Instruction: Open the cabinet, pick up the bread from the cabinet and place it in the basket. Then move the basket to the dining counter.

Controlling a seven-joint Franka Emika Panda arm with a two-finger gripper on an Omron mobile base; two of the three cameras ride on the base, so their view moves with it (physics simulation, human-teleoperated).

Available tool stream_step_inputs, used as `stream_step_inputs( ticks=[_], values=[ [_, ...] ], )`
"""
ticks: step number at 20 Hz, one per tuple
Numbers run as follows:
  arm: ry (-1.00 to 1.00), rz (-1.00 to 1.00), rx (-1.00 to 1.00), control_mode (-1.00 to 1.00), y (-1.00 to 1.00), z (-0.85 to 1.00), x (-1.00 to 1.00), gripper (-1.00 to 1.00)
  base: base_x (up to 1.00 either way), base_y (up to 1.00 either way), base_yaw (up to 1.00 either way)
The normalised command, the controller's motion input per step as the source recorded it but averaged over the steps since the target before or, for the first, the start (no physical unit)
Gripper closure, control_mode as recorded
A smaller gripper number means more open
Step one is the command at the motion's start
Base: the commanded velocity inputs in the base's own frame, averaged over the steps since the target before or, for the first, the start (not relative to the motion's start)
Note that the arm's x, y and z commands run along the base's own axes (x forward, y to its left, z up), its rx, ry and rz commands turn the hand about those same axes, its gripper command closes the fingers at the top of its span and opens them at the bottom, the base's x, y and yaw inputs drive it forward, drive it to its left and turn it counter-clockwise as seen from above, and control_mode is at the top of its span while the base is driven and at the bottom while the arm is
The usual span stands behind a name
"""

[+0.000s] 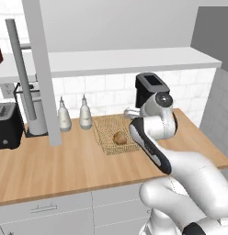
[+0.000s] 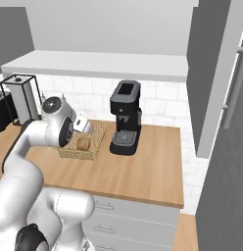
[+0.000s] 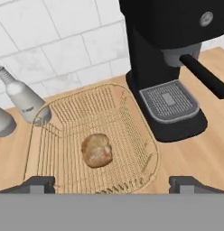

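Wooden worktop [image 1: 51,167]: basket [image 3: 132,135] long axis toward tiled wall, bread [image 3: 96,150] inside; end effector [image 3: 111,184] released, above.

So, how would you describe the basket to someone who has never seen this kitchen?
Find the wooden worktop backed by white tiles, then the black coffee machine standing on it. Right beside the machine lies the shallow rectangular tan wire-mesh basket. It alone is see-through mesh, and a small round golden-brown bun rests inside it.

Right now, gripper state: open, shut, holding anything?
Gripper: open and empty, above the basket with the bread lying inside.
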Motion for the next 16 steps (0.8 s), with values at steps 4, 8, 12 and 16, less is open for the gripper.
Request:
stream_step_inputs(
  ticks=[4,8,12,16],
  values=[
    [0.05,-0.05,0.18,-1.00,-0.38,0.48,-0.74,-1.00,0.00,0.00,0.00],
    [0.02,-0.02,0.19,-1.00,-0.21,0.04,-0.53,-1.00,0.00,0.00,0.00],
    [0.03,0.00,0.16,-1.00,-0.28,-0.03,-0.39,-1.00,0.00,0.00,0.00],
    [0.05,0.00,0.07,-1.00,-0.36,0.00,-0.10,-1.00,0.00,0.00,0.00]
  ],
)
